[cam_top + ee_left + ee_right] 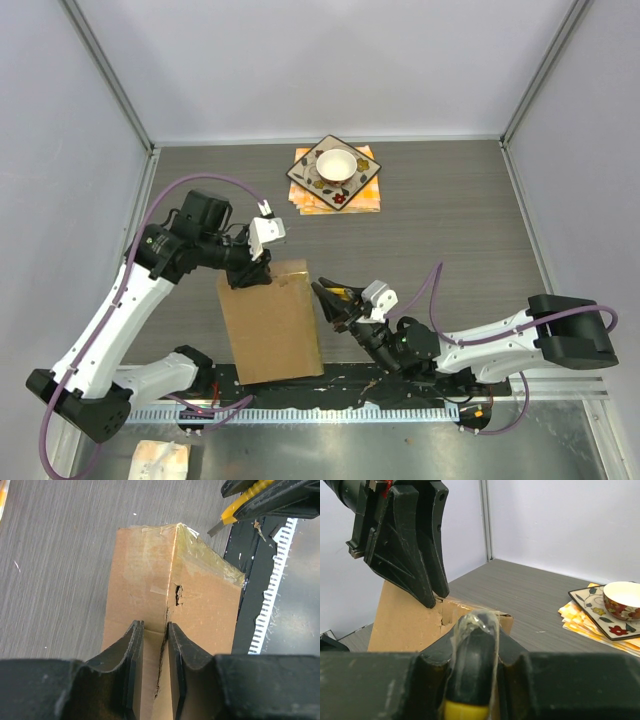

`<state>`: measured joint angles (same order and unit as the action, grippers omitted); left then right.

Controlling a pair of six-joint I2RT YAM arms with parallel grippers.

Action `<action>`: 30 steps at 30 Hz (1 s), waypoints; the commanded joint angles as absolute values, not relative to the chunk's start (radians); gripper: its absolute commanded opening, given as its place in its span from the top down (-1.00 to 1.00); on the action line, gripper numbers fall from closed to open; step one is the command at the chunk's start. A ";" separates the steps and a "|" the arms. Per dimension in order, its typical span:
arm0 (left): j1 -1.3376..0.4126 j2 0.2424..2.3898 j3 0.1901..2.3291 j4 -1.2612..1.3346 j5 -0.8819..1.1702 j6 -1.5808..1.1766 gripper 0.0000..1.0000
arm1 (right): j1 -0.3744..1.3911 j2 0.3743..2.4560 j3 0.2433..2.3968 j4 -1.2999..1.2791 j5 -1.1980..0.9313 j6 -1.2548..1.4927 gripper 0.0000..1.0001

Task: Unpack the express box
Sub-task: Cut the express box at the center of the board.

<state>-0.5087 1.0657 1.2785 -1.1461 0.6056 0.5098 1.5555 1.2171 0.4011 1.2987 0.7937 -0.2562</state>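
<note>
The express box is plain brown cardboard with clear tape on its seams, and it stands tilted up at the near centre of the table. My left gripper is shut on its upper far edge, beside a torn notch. In the left wrist view the fingers straddle the box along its centre seam. My right gripper is shut on a yellow and black utility knife, just right of the box's top right corner. The knife has tape stuck on it. Its blade tip points at the taped corner.
An orange-patterned square plate with a white bowl rests on orange cloths at the far centre; it also shows in the right wrist view. A black mat and a toothed rail run along the near edge. A crumpled wrapper lies bottom left.
</note>
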 commanded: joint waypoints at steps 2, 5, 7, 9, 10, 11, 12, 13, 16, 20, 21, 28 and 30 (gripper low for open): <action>-0.515 1.052 1.252 -1.437 0.597 0.497 1.00 | 1.551 1.223 0.434 1.667 0.767 -0.206 0.99; -0.515 1.054 1.256 -1.440 0.601 0.497 1.00 | 1.551 1.232 0.440 1.667 0.770 -0.215 0.99; -0.515 1.055 1.256 -1.440 0.601 0.497 1.00 | 1.549 1.233 0.445 1.667 0.772 -0.215 0.98; -0.517 1.054 1.256 -1.442 0.603 0.495 1.00 | 1.543 1.246 0.449 1.667 0.770 -0.213 0.99; -0.515 1.052 1.258 -1.442 0.603 0.497 1.00 | 1.543 1.249 0.456 1.667 0.767 -0.213 0.99; -0.515 1.054 1.258 -1.442 0.603 0.495 1.00 | 1.539 1.255 0.459 1.667 0.770 -0.213 0.99; -0.515 1.052 1.261 -1.445 0.604 0.497 1.00 | 1.534 1.258 0.459 1.669 0.769 -0.212 0.99; -0.515 1.054 1.261 -1.445 0.606 0.495 1.00 | 1.531 1.261 0.463 1.667 0.767 -0.212 0.99; -0.515 1.051 1.262 -1.450 0.606 0.499 1.00 | 1.528 1.273 0.468 1.667 0.769 -0.219 0.99; -0.515 1.049 1.266 -1.454 0.606 0.500 1.00 | 1.528 1.290 0.469 1.667 0.775 -0.229 0.99; -0.515 1.049 1.266 -1.454 0.607 0.497 1.00 | 1.529 1.298 0.468 1.667 0.779 -0.232 0.99; -0.515 1.043 1.269 -1.457 0.612 0.497 1.00 | 1.534 1.328 0.434 1.637 0.819 -0.221 0.99; -0.515 1.040 1.269 -1.460 0.609 0.502 1.00 | 1.542 1.330 0.414 1.640 0.841 -0.225 0.99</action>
<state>-0.5087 1.0569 1.2789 -1.1450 0.6003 0.5140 1.5349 1.3144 0.4347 1.3193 0.7792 -0.2321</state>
